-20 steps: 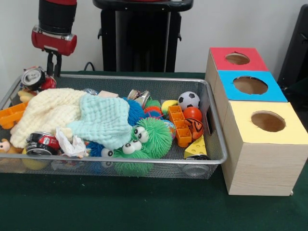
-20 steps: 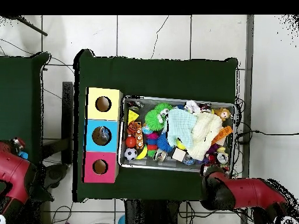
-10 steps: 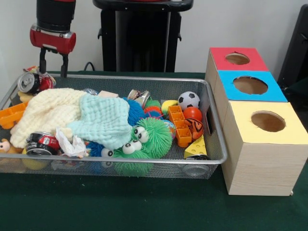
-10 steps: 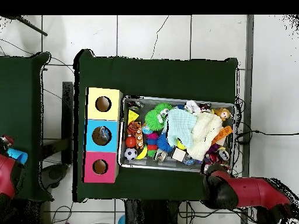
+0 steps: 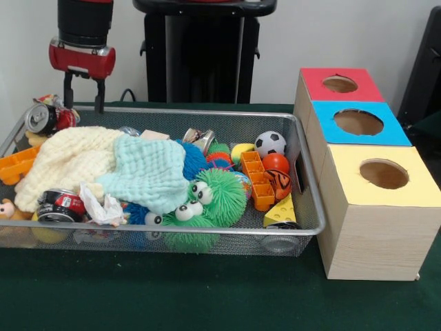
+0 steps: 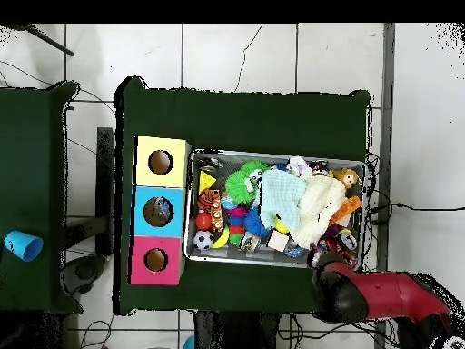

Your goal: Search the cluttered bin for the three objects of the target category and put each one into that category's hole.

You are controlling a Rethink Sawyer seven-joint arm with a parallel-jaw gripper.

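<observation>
We see the hand (image 5: 84, 94) hanging over the far left corner of the wire basket (image 5: 306, 183), its two thin fingers (image 5: 68, 89) spread apart and holding nothing. Just beside it, at the basket's left end, a crushed drink can (image 5: 43, 117) lies on its side against the rim. A second can (image 5: 58, 205) rests near the basket's front left wall, next to a scrap of white paper (image 5: 102, 205), and a third can (image 5: 199, 138) pokes up near the basket's middle, behind the blue spiky ball (image 5: 193, 160).

A cream cloth (image 5: 65, 160) and a pale green cloth (image 5: 148, 172) cover much of the basket's left half. In front of them sits a green fuzzy toy with googly eyes (image 5: 215, 196). Toward the basket's right end we see a small football (image 5: 270, 143), an orange ball (image 5: 275, 163), an orange block (image 5: 256, 181) and a yellow cheese wedge (image 5: 282, 211).

To the right of the basket on the green bench (image 5: 172, 296) stand three boxes in a row, each with a round hole on top: red (image 5: 340, 83) farthest, blue (image 5: 357, 122) in the middle, yellow (image 5: 383, 174) nearest. From overhead, the red arm (image 6: 377, 295) reaches to the basket's corner.
</observation>
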